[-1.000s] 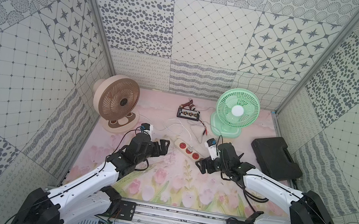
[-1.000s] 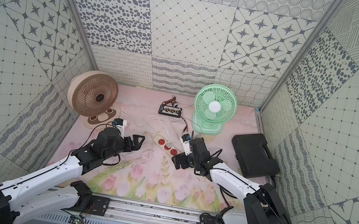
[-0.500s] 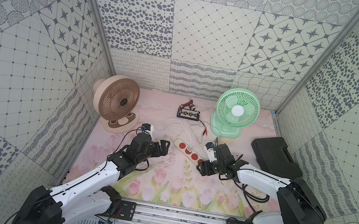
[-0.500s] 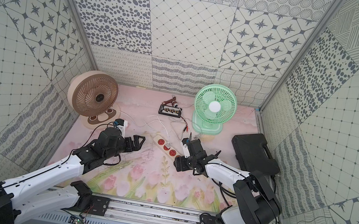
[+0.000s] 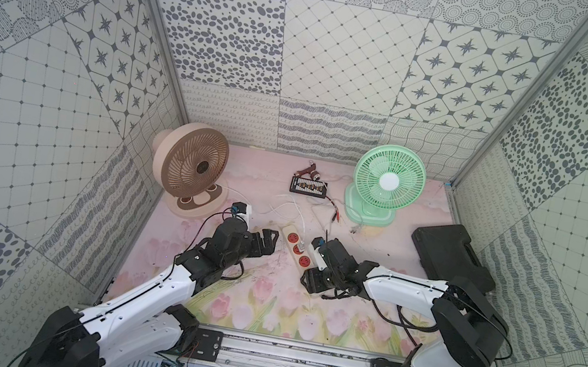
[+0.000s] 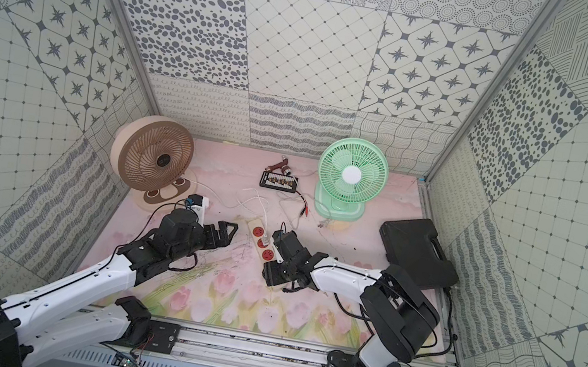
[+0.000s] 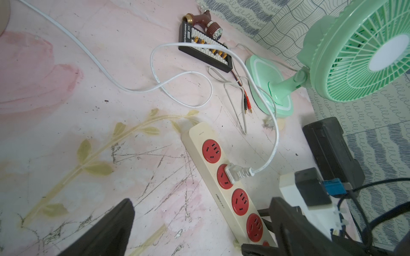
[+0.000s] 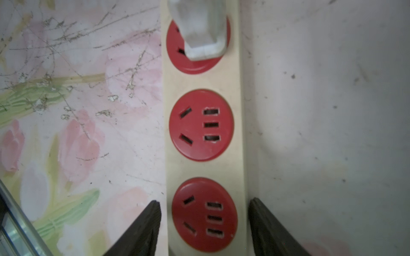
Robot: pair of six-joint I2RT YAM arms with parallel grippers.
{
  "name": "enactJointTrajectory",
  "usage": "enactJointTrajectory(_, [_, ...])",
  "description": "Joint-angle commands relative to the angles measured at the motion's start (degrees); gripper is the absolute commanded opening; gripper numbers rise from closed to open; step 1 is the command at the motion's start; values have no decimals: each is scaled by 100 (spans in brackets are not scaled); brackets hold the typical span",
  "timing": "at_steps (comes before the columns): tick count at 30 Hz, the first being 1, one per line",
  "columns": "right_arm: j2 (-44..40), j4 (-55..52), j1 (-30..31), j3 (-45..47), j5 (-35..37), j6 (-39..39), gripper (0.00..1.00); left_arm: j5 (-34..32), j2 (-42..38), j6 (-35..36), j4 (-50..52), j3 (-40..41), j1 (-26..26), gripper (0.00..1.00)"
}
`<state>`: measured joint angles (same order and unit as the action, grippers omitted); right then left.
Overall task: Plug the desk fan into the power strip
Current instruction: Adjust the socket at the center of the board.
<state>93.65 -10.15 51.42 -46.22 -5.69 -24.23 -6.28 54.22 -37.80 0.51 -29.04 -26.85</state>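
The cream power strip (image 5: 296, 247) (image 6: 262, 241) lies on the flowered mat between my arms. A white plug (image 7: 235, 174) sits in its second red socket, and the plug's white cord runs off toward the brown desk fan (image 5: 188, 170). The green desk fan (image 5: 389, 181) stands at the back right, its own plug (image 7: 269, 124) loose on the mat. My right gripper (image 8: 205, 221) (image 5: 310, 277) is open and points down astride the strip's near end, a finger close to each long side. My left gripper (image 7: 199, 226) (image 5: 267, 243) is wide open beside the strip, holding nothing.
A small black board with clip leads (image 5: 309, 187) and a brown nozzle (image 5: 308, 173) lie at the back middle. A black case (image 5: 451, 257) sits at the right wall. Loose cord loops (image 7: 182, 88) lie behind the strip. Patterned walls close in three sides.
My right gripper's jaws have narrowed around the near end of the power strip, and that arm has folded in closer. My left arm has stayed still.
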Motion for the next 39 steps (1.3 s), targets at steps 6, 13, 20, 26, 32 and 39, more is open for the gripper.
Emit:
enactJointTrajectory(6, [729, 387, 295, -651, 144, -118, 62, -104, -30, -15, -144, 42, 15, 99])
enactJointTrajectory(13, [1180, 632, 361, -1106, 59, 225, 60, -162, -135, -7, -123, 82, 8, 99])
enactJointTrajectory(20, [1382, 855, 393, -1280, -240, 362, 59, -184, -204, -8, -86, 81, 13, 99])
enactJointTrajectory(26, [662, 607, 347, -1052, 248, 218, 79, -86, -445, -76, 7, 79, 13, 99])
enactJointTrajectory(32, [-463, 280, 111, -769, 506, 275, 97, 5, -739, -85, -91, 210, 8, 100])
enactJointTrajectory(39, [-1923, -65, -160, -395, 1549, -96, 97, 0, -930, 11, -98, 253, -30, 99])
